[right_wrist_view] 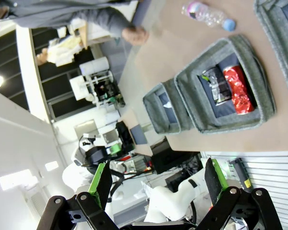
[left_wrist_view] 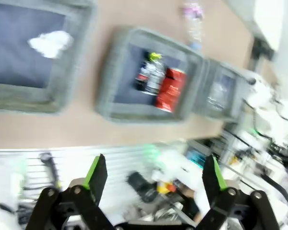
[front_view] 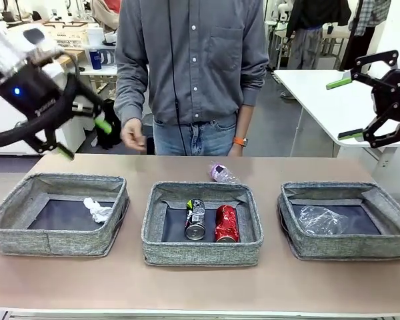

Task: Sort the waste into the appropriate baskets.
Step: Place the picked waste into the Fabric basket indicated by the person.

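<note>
1. My left gripper (front_view: 80, 137) is hanging in the air above the worktop's (front_view: 200, 283) left end, over the far left corner, its fingers (left_wrist_view: 97, 171) standing wide apart with nothing between them.
2. The left basket (front_view: 57, 240) is sitting near the worktop's left edge, and the crumpled white paper wad (front_view: 97, 209) is lying on its dark base toward the right wall.
3. The middle basket (front_view: 201, 250) is sitting at the worktop's centre; the dark printed drink can (front_view: 195, 219) and the red drink can (front_view: 227, 223) are lying side by side in it, with a small gap between them.
4. A crushed clear bottle with pink-purple label (front_view: 221, 174) is lying on the bare worktop just behind the middle basket, near the far edge, where a person's hand (front_view: 132, 135) is hanging.
5. The right basket (front_view: 347, 247) is sitting near the right edge, holding a crumpled clear plastic bag (front_view: 323, 220).
6. My right gripper (front_view: 345, 109) is hanging high beyond the far right corner, fingers (right_wrist_view: 102, 178) spread apart and gripping nothing.
</note>
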You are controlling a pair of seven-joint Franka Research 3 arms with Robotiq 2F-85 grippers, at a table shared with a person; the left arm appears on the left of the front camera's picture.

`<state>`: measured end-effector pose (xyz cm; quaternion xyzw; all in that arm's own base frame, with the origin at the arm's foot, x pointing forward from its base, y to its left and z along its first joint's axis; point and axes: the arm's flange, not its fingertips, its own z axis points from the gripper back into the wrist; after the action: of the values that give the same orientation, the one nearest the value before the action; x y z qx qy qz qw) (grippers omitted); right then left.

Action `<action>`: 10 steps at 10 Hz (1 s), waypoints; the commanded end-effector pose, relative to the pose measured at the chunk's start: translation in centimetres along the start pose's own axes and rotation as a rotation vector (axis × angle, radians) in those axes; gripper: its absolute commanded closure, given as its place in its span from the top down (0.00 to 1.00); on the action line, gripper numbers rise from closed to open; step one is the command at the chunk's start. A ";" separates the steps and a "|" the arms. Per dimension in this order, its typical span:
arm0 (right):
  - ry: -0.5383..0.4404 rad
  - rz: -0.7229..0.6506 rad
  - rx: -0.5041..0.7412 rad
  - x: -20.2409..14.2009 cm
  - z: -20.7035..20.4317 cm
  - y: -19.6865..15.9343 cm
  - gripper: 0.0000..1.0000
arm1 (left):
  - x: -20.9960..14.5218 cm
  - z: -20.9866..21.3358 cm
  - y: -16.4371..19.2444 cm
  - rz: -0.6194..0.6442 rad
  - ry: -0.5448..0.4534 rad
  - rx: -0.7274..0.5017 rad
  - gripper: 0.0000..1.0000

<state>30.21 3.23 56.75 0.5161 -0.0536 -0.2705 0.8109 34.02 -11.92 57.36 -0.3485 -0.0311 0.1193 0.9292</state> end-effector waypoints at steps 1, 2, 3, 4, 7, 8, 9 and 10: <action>0.005 -0.001 0.009 0.0 0.0 0.1 1.00 | 1.3 -0.2 2.2 0.118 0.265 -0.398 1.00; 0.005 -0.001 0.009 0.0 0.0 0.1 1.00 | 1.8 -0.3 3.5 0.176 0.319 -0.421 1.00; 0.005 -0.001 0.009 0.0 0.0 0.1 1.00 | 1.9 -0.2 4.4 0.184 0.317 -0.481 1.00; 0.005 -0.001 0.009 0.0 0.0 0.1 1.00 | 1.9 -0.2 5.1 0.184 0.311 -0.474 1.00; 0.005 -0.001 0.009 0.0 0.0 0.1 1.00 | 2.2 0.0 5.4 0.174 0.308 -0.502 1.00; 0.005 -0.001 0.009 0.0 0.0 0.1 1.00 | 2.2 0.0 5.4 0.174 0.308 -0.502 1.00; 0.005 -0.001 0.009 0.0 0.0 0.1 1.00 | 2.2 0.0 5.4 0.174 0.308 -0.502 1.00; 0.005 -0.001 0.009 0.0 0.0 0.1 1.00 | 2.2 0.0 5.4 0.174 0.308 -0.502 1.00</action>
<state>30.21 3.23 56.74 0.5160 -0.0536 -0.2706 0.8110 34.93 -7.15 53.39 -0.5712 0.1073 0.1297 0.8034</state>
